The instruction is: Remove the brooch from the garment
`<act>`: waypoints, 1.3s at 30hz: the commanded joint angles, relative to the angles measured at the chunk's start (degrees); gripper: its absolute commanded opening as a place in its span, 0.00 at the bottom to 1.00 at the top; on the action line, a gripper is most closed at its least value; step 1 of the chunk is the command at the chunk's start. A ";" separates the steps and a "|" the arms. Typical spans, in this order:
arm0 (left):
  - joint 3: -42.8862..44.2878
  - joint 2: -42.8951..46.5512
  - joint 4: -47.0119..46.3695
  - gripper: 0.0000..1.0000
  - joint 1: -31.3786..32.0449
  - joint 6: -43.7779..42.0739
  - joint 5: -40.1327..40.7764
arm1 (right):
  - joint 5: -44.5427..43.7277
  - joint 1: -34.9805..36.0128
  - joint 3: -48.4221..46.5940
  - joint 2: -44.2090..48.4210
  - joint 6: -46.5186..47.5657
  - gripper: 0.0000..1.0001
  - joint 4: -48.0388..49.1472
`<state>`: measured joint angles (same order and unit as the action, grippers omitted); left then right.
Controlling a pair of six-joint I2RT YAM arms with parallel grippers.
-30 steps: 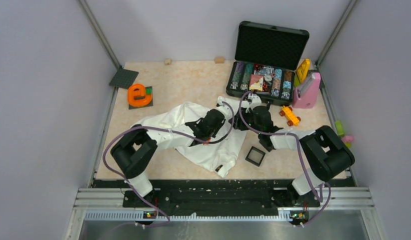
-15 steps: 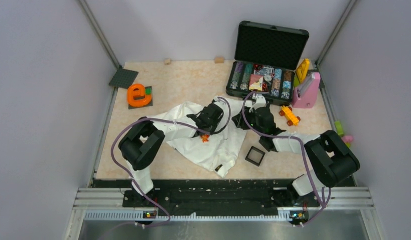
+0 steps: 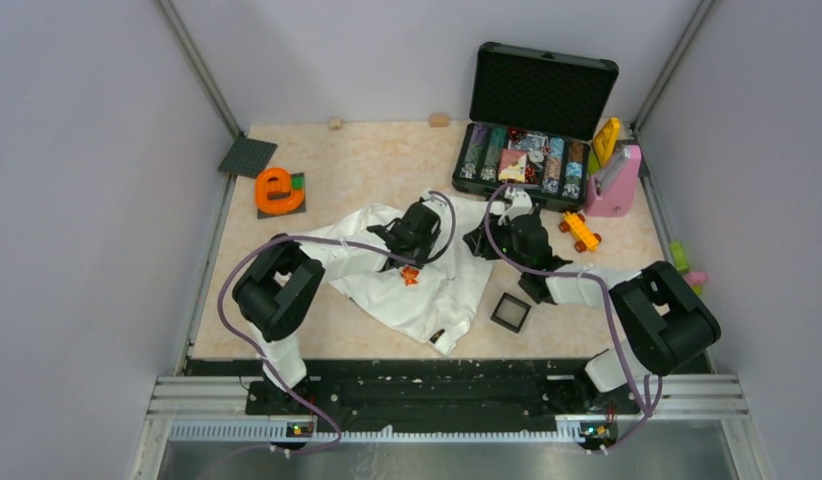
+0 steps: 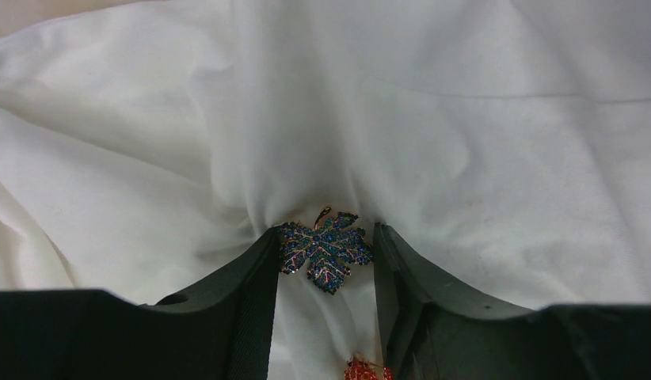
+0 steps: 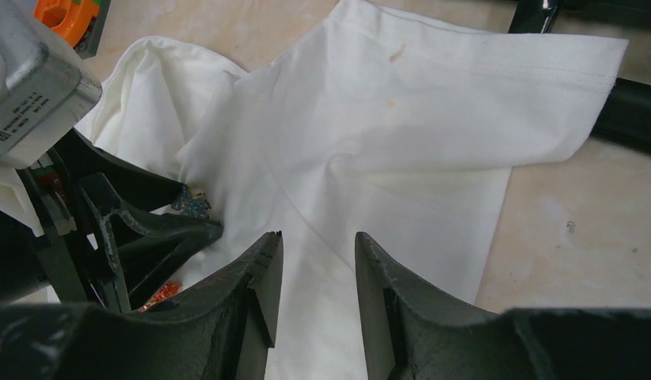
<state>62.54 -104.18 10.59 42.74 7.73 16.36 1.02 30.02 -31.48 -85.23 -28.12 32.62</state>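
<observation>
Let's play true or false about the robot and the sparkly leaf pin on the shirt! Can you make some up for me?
1. The leaf brooch is blue. True.
2. It sits between the fingers of the left hand, on the white shirt. True.
3. The right hand holds the brooch. False: it is open and empty, over the shirt.
4. The black case is closed. False: its lid stands up.
5. The small black box lies on the shirt. False: it lies beside the shirt.
</observation>
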 commanded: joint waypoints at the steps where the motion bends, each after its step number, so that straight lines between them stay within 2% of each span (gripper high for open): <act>1: -1.81 5.79 -1.16 0.34 -1.44 2.30 -4.55 | 3.96 0.57 -1.40 0.76 0.73 0.41 3.76; 5: -7.11 11.12 -7.78 0.35 -7.95 6.50 -23.86 | 9.76 0.57 -1.10 0.02 0.68 0.42 7.24; 8: -12.49 14.62 -16.25 0.36 -13.64 11.03 -38.13 | 15.04 0.61 -1.06 -1.38 0.46 0.43 10.37; 13: -15.10 15.09 -25.05 0.36 -18.00 17.30 -56.67 | 24.54 0.65 -0.66 -3.62 -1.21 0.49 17.99; 19: -18.50 11.80 -46.13 0.35 -20.31 32.68 -72.66 | 28.10 0.67 -0.22 -4.66 -1.80 0.50 21.24; 21: -19.93 9.84 -56.30 0.35 -21.48 40.40 -76.09 | 28.52 0.68 -0.26 -4.71 -1.46 0.50 21.17; 24: -22.50 5.54 -77.74 0.35 -23.02 54.82 -79.25 | 28.50 0.68 0.58 -4.26 -0.60 0.53 21.97; 28: -22.39 -2.58 -101.39 0.33 -24.72 72.85 -80.55 | 29.90 0.66 2.70 -3.18 -0.17 0.57 26.32; 30: -21.42 -4.72 -103.39 0.31 -24.94 75.39 -80.94 | 29.96 0.67 2.95 -3.02 0.15 0.56 26.96; 34: -21.65 -4.41 -103.28 0.31 -24.90 74.85 -80.65 | 31.06 0.65 2.93 -3.18 0.60 0.52 27.54; 39: -21.26 -4.98 -103.00 0.30 -24.90 75.57 -80.54 | 31.31 1.24 2.82 -3.13 1.20 0.52 27.72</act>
<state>40.07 -109.82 -82.46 17.78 80.09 -63.22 30.61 30.22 -28.51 -89.45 -28.88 56.01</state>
